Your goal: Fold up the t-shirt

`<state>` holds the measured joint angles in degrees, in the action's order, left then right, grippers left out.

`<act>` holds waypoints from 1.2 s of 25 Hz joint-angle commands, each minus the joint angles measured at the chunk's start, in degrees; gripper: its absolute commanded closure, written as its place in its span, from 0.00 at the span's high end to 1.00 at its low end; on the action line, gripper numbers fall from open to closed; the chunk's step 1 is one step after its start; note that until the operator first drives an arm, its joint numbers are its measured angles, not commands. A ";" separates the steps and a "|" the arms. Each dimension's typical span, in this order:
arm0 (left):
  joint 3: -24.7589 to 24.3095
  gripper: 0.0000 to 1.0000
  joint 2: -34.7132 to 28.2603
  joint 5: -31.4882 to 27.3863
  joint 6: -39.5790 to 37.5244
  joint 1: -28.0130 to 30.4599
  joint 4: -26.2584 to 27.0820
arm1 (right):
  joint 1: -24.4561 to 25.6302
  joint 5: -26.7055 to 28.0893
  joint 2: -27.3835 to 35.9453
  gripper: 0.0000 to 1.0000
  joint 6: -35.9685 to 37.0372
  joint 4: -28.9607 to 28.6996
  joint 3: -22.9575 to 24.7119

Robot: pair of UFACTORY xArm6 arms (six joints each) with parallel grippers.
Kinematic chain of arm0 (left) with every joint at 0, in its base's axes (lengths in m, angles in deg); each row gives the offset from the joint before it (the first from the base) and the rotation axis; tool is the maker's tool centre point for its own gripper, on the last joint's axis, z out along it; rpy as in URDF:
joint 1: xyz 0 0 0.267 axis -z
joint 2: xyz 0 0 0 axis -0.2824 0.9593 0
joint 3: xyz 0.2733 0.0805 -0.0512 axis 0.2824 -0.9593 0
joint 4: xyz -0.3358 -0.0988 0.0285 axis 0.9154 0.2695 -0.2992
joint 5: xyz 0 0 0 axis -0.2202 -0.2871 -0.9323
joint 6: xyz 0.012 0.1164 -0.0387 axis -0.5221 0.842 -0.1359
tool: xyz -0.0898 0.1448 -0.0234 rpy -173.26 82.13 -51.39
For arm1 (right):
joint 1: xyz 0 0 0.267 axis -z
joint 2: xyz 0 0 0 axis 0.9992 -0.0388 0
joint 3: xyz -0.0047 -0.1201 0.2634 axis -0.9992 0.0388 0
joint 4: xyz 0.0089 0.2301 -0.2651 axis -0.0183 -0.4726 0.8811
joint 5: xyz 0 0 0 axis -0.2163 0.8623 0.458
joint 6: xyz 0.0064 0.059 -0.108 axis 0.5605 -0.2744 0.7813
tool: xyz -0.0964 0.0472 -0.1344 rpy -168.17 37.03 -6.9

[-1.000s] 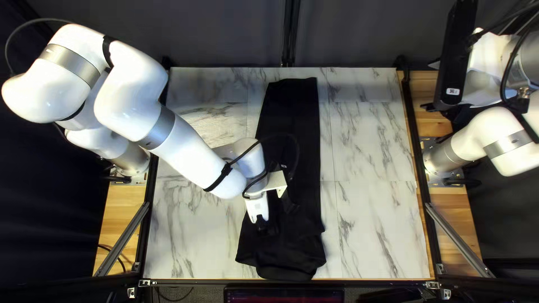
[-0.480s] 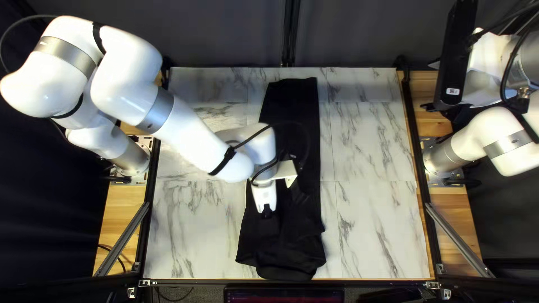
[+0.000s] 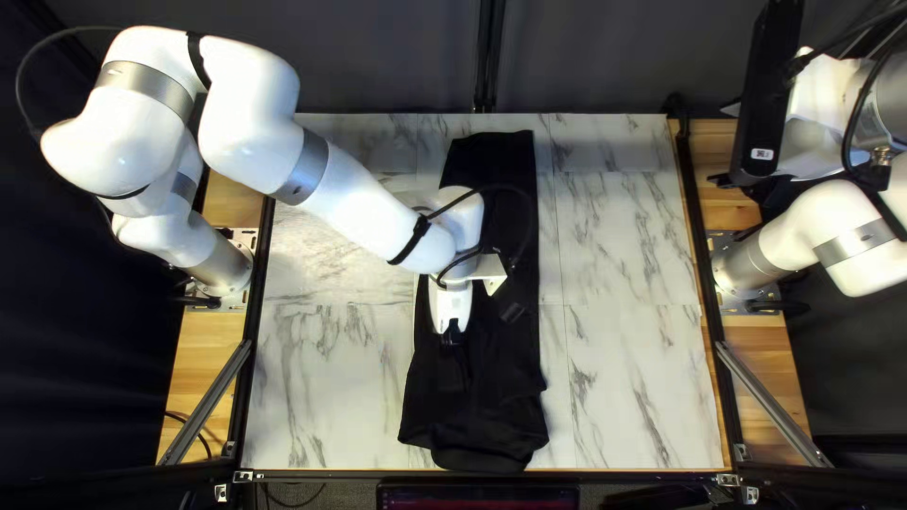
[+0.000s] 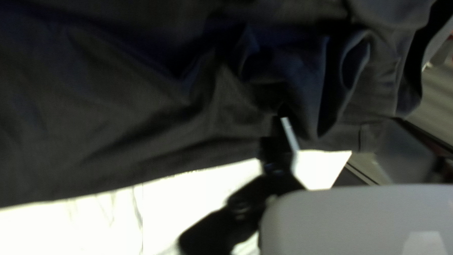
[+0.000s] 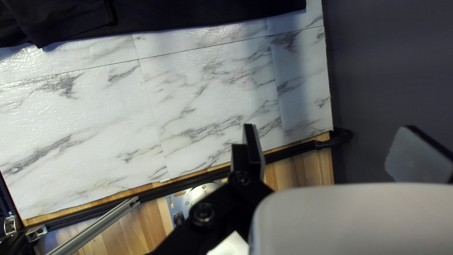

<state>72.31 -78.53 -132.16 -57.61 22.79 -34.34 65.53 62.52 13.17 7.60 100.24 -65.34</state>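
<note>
Black t-shirt (image 3: 487, 401) lies in a long strip down the middle of the table (image 3: 624, 236). Its far end looks flat, and its near end is lumpy. Close up, there are big wrinkles (image 4: 255, 66) by my left gripper (image 4: 339, 115), and one long side of the shirt runs just under it. That gripper is wide, with its fingers well apart and nothing pinched.

I think the job now is to tidy this side or get a good hold for the next fold. The long shape looks mostly made, but the shirt is not a small, neat pile. To do it well, I should pick a spot at the side, go down softly, and get every layer between the fingers before I squeeze. If I grab only the top layer, the rest may slide or bunch up. The cloth looks soft and floppy, so I should lift it just a little, move slowly, and lay it down straight.

My left arm (image 3: 350, 198) reaches in from its side of the table, bent high, with its gripper pointing down over the shirt. My right arm (image 3: 874, 255) is folded up at its own side, away from the shirt. The right gripper (image 5: 330, 126) is wide too, and holds nothing.
</note>
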 commanded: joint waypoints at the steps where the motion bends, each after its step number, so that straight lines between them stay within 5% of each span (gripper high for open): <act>1: 0.51 1.00 -2.07 2.78 -12.76 6.39 -7.33 | 0.00 0.00 0.00 1.00 0.00 0.00 0.00; 9: 9.63 1.00 4.26 2.65 -38.94 16.57 -23.72 | 0.00 0.00 0.00 1.00 0.00 0.00 0.00; 17: 27.93 1.00 15.70 -16.36 -59.67 18.54 -36.59 | 0.00 0.00 0.00 1.00 0.00 0.00 0.00; 23: 35.47 1.00 21.92 -24.38 -66.95 19.31 -41.22 | 0.00 0.00 0.00 1.00 0.00 0.00 0.00; 30: 40.98 1.00 25.41 -28.79 -64.23 22.89 -46.81 | 0.00 0.00 0.00 1.00 0.00 0.00 0.00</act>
<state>113.41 -53.12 -160.21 -123.60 44.84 -79.43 65.53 62.52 13.17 7.60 100.24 -65.34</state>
